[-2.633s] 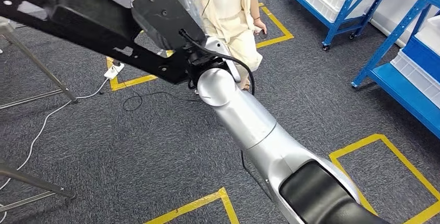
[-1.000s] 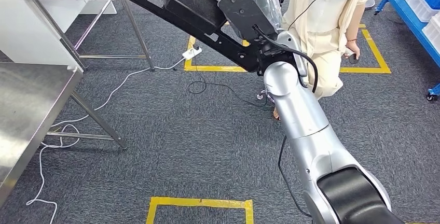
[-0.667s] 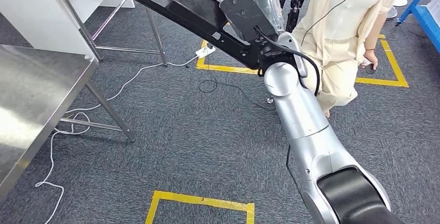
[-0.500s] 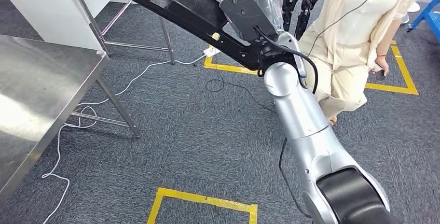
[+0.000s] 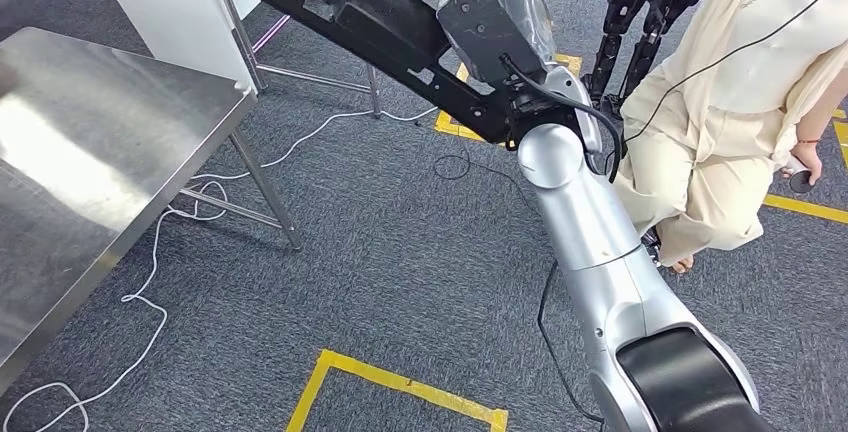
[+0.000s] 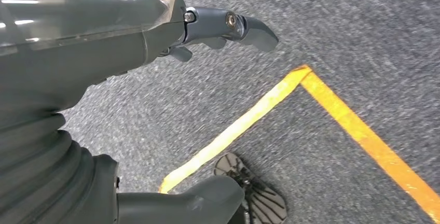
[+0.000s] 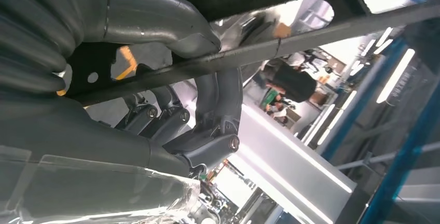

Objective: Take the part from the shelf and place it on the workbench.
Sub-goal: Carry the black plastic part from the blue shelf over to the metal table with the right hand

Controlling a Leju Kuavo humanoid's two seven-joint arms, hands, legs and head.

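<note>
A steel table (image 5: 90, 152) stands on dark grey carpet (image 5: 380, 282) marked with yellow tape (image 5: 400, 384), a white cable (image 5: 150, 272) trailing beneath.

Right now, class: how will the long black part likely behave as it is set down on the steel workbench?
The long black part looks rigid, showing no sag. Gripped near one end by the right hand, it probably levers hard. Its free end may swing into the workbench.

1. Steel-topped workbench (image 5: 90, 152), left of the carried long black frame part (image 5: 340, 12): open carpet lay between.
2. Person in cream clothing (image 5: 740, 102), just beside the right arm: blocked that side.
3. White cable (image 5: 150, 272) trailed near the bench legs.
</note>
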